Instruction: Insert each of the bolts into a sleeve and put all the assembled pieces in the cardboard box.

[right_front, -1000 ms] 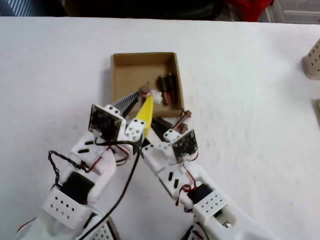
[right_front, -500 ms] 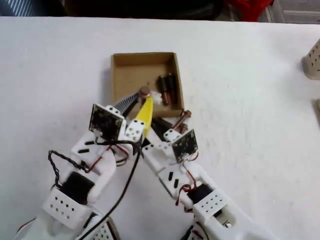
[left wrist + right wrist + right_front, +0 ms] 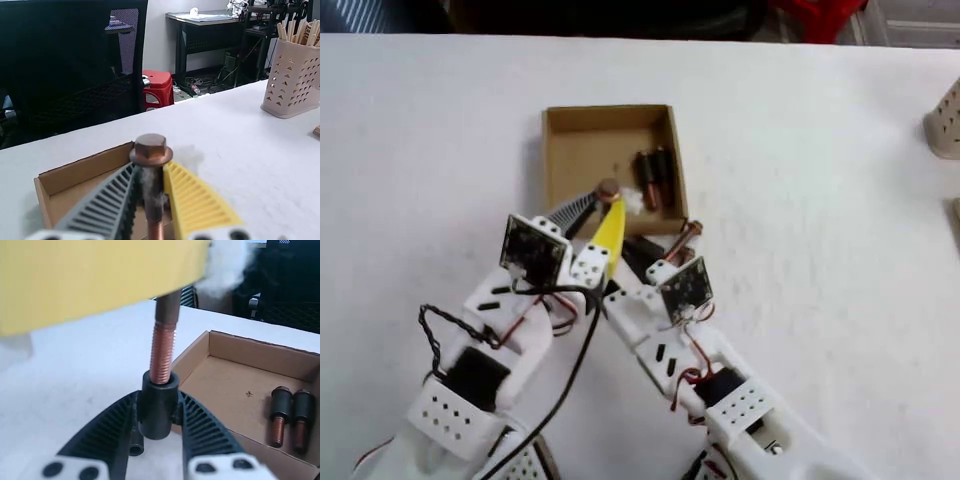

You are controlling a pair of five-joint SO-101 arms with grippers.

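Copper bolt (image 3: 151, 148) clamped by left hand (image 3: 151, 172) meets sleeve (image 3: 159, 416) clamped by right hand (image 3: 159, 397) (cardboard box (image 3: 260, 354) alongside).

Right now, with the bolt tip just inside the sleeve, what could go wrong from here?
1. The bolt sits only shallowly in the sleeve; any tilt could jam its threads on the rim.
2. The left gripper pinches the bolt just under its head, so a downward push may make it slip.
3. Both arms crowd the near wall of the cardboard box; the right gripper could knock the loose bolt lying beside it.
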